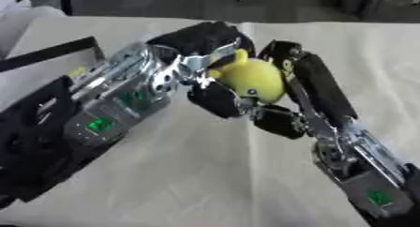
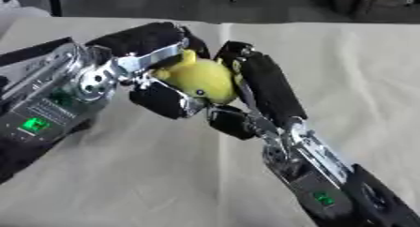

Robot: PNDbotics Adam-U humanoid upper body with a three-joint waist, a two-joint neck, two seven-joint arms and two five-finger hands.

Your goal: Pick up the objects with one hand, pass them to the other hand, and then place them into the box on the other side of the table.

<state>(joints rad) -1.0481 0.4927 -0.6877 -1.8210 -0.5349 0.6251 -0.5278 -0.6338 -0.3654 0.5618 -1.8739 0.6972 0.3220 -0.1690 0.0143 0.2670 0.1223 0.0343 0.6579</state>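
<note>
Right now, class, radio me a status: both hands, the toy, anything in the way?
Left hand and right hand both curled round the yellow toy, mid-handover above the table. Box not clearly seen. Nothing blocking.

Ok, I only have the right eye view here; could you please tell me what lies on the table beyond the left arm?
Observer: The left eye view shows a black bar slanting across the table's left side beyond that arm. I cannot tell whether it belongs to the box.
Operator: Thank you. Could you also say whether the toy shows anything more from your side?
Observer: In the left eye view the yellow toy shows one dark spot low on its side. It sits between the left hand and the right hand, with the fingers of both curled round it.
</note>
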